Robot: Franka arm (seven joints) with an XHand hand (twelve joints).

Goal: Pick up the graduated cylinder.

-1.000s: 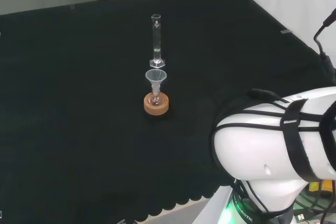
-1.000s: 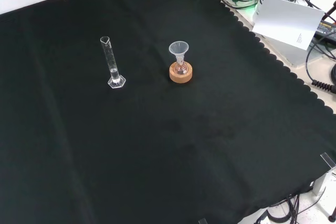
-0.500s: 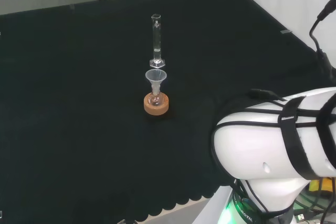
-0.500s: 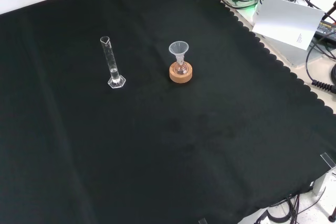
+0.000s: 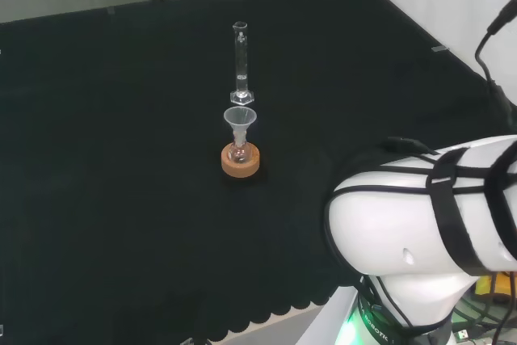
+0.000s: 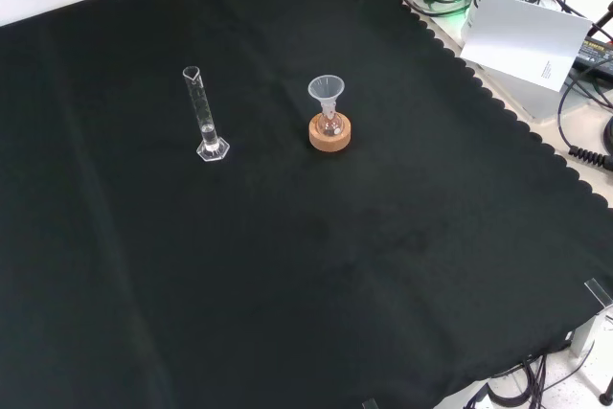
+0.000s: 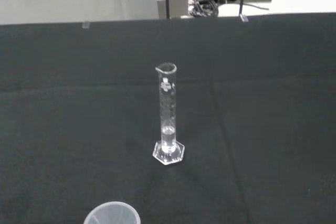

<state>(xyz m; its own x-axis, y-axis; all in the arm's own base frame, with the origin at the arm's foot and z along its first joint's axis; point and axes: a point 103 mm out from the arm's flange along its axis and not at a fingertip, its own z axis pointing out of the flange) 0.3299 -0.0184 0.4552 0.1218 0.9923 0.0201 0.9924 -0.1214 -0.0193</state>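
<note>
Graduated cylinder upright, beside funnel

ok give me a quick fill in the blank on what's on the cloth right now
The graduated cylinder stands ____ on its hexagonal base.
The funnel sits in a small flask on a ____ ring.
In the front view, the cylinder is to the ____ of the funnel.

Missing words: upright; cork; left

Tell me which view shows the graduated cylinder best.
The wrist view: the graduated cylinder stands large and central, spout and hexagonal foot clear. The front view shows it small, left of the funnel; the head view, behind it.
</note>
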